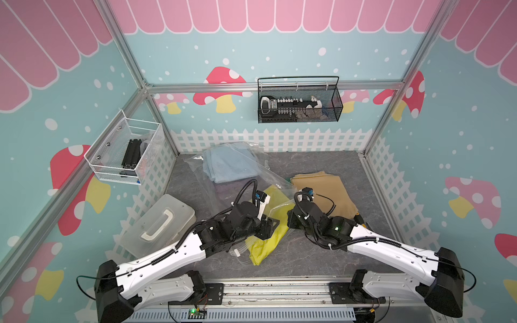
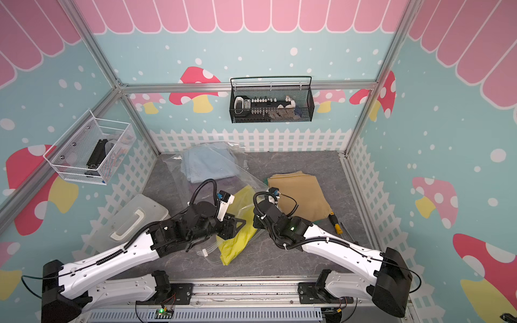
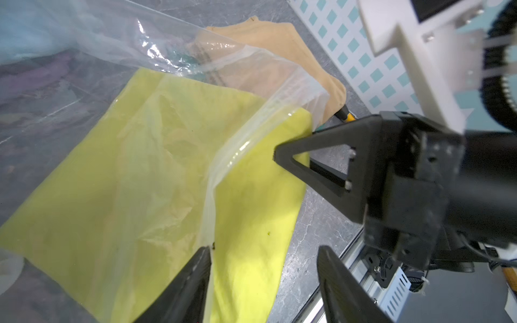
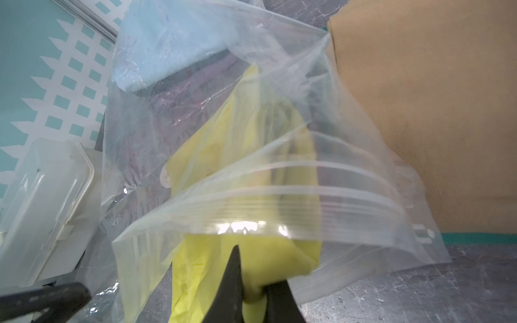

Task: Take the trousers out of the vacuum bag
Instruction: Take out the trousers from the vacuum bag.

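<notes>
The yellow trousers point(image 4: 251, 251) are clamped at a fold by the jaws of the right arm point(image 1: 372, 243) and are seen lying half out of the vacuum bag point(image 4: 307, 201) on the table point(image 1: 307, 257). The jaws of the left arm point(image 1: 179, 251) are held apart at the bag's zip edge. The tan trousers point(image 1: 324, 193) are laid outside the bag. The light blue pair point(image 1: 229, 162) is seen inside, with what seems a purple one point(image 4: 181, 92) beneath.
</notes>
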### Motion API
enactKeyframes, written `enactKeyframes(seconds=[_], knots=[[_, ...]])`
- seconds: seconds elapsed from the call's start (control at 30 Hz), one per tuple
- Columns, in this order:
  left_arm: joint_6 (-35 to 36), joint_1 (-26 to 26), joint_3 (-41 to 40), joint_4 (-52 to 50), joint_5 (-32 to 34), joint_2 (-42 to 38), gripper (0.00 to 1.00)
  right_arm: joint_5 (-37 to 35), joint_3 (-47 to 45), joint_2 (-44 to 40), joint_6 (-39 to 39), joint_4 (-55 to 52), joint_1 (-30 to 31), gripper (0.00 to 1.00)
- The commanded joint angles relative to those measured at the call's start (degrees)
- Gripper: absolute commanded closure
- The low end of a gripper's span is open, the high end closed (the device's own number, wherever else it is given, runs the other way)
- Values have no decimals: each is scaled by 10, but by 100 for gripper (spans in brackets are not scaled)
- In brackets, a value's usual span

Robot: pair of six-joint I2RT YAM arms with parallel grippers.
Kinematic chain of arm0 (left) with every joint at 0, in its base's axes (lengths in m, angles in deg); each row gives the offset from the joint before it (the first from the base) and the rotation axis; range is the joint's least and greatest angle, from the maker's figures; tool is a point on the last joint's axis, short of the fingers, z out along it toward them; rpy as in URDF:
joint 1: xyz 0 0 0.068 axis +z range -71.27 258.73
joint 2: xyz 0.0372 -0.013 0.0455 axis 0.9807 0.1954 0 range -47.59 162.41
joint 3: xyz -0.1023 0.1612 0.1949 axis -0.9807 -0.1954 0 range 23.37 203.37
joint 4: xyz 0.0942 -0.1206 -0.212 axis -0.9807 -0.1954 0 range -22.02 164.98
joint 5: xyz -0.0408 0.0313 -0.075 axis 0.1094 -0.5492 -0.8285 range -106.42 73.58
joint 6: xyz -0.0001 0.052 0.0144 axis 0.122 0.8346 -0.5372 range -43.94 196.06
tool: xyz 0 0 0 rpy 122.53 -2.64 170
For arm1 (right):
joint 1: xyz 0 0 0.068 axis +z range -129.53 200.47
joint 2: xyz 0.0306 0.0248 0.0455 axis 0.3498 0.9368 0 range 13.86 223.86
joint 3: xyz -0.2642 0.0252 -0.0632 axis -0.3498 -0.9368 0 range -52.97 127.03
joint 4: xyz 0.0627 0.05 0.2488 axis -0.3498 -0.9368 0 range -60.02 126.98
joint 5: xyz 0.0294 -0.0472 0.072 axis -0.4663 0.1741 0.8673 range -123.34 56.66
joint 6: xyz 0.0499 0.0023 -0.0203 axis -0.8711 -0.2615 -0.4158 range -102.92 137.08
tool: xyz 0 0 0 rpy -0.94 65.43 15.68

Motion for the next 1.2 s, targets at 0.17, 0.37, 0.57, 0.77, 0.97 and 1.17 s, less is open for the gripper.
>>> enactKeyframes(seconds=[0.17,0.37,0.57,0.77,0.97,1.17], knots=[[-36,-126,-46,-32,134,-41,13,-21,78,-19,24,-31,-7,96],[-64,-207,-44,-26,227,37,10,-16,96,-28,33,-42,-16,96],[-123,-229,-48,-43,295,105,9,-9,100,-38,37,-48,-24,96],[-145,-234,-55,-56,317,125,9,-4,90,-44,35,-46,-30,96],[-166,-235,-66,-57,314,148,14,4,88,-44,34,-44,-37,96],[-174,-235,-71,-57,312,170,17,11,86,-43,34,-40,-42,96]])
